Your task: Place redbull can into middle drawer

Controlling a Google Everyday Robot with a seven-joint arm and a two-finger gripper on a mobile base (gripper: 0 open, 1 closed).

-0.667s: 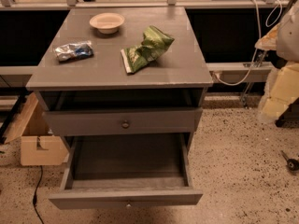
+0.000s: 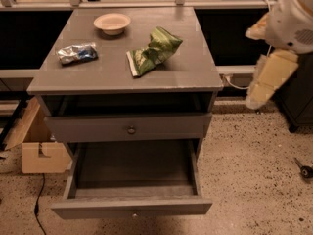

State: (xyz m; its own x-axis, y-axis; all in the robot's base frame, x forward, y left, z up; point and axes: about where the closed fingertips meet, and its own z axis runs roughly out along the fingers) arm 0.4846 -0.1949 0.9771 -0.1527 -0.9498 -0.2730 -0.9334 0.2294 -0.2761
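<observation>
The redbull can [image 2: 77, 53] lies on its side on the left of the grey cabinet top [image 2: 195, 67], silver with blue patches. The middle drawer [image 2: 132, 208] is pulled wide open below, its inside bare, with a small pale knob on its front panel. My gripper [image 2: 255, 100] hangs at the end of the pale arm [image 2: 288, 23], to the right of the cabinet and off its top, far from the can and with nothing seen in it.
A green-and-white snack bag [image 2: 154, 50] and a pale bowl [image 2: 112, 22] lie on the cabinet top. A partly open drawer with a dark round knob [image 2: 131, 129] sits above the wide-open one. A cardboard box [image 2: 36, 146] stands on the floor at left, a dark cabinet [image 2: 298, 102] at right.
My arm and gripper have moved a little left, closer to the cabinet's right side. The can, bag, bowl and drawer have not moved.
</observation>
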